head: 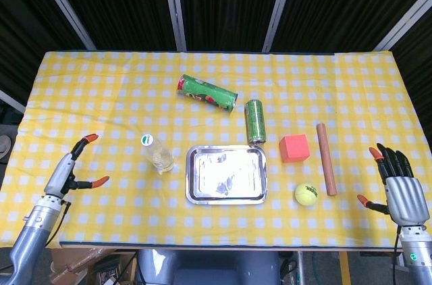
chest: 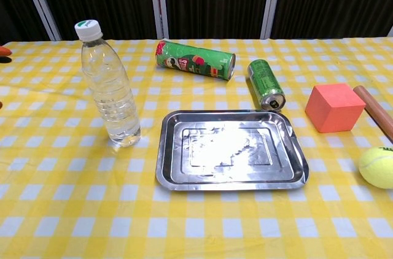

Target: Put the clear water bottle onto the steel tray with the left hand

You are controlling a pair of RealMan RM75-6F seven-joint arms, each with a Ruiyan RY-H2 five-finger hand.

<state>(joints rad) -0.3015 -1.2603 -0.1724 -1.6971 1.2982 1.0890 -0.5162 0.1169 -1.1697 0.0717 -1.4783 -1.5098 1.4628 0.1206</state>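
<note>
Orange-tipped left hand, fingers spread, empty, over the table's left part; chest view catches fingertips only. Clear water bottle, upright, at the steel tray's 9 o'clock, just beside it. Green tube and green can lying at 12 and 1 o'clock. Orange cube, wooden rod, tennis ball. Right hand, fingers apart, empty, head view only.

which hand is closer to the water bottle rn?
Left. The left hand is open beside the water bottle on its left, not touching; the right hand sits beyond the steel tray.
</note>
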